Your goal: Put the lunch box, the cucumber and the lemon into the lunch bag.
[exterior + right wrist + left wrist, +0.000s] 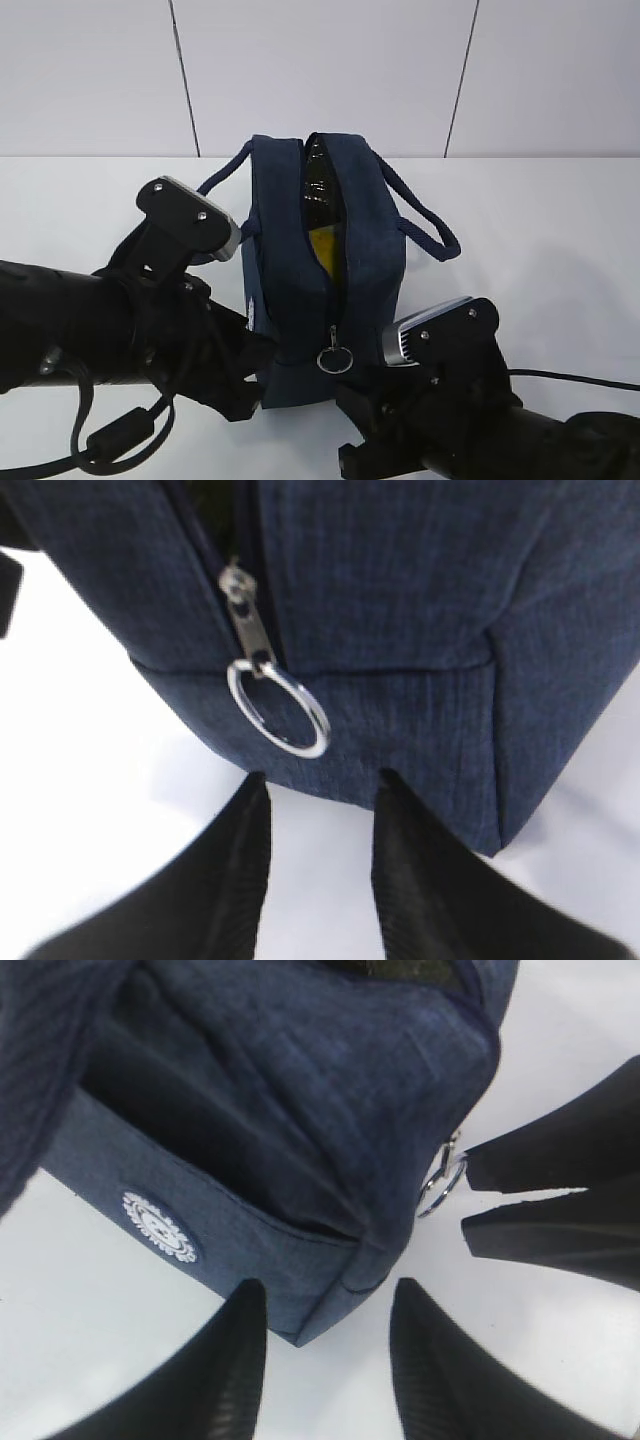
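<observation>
Exterior view: the lunch bag (325, 275) stands on the white table (560, 220) with its zipper slit gaping along the top and down the near end; both arms sit low at its near end.
Contents: a dark glossy shape shows high in the slit, probably the cucumber (318, 185), and a yellow patch below it is probably the lemon (325, 250); the lunch box cannot be seen in any view.
Zipper: the slider and its metal ring pull (277, 707) hang at the bottom of the near end, so the bag is fully unzipped.
Left gripper (328, 1305): fingers spread apart and empty, straddling the bag's lower corner just beside the round white logo (160, 1226).
Right gripper (320, 800): fingers parted and holding nothing, tips just under the bag's bottom edge, directly below the ring pull.
Stage: packing looks nearly done or done, judging from the items visible inside; the step in hand appears to be taking the ring pull to close the bag.
Doing it well: the right fingers should rise a little and close squarely on the ring, not on fabric.
Support: the left gripper pinching the corner would keep the soft bag from sliding or tipping.
Risk: the bulging contents may snag the zipper.
</observation>
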### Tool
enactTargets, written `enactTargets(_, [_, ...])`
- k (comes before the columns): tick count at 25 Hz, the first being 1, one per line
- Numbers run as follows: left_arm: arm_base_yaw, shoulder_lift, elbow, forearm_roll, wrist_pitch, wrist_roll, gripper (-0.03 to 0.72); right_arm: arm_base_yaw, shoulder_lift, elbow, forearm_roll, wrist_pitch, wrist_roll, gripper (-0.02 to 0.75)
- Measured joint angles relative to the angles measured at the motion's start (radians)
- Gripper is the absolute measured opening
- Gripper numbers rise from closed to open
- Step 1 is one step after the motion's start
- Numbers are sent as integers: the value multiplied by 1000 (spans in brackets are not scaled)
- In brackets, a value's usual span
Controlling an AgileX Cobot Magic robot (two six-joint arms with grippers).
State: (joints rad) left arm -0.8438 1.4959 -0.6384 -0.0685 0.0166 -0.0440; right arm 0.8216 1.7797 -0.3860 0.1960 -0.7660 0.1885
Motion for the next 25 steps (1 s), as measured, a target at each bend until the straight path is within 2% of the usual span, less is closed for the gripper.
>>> enactTargets(25, [0,0,0,0,0,0,297,0,36,-76,-14,-32,-2,246])
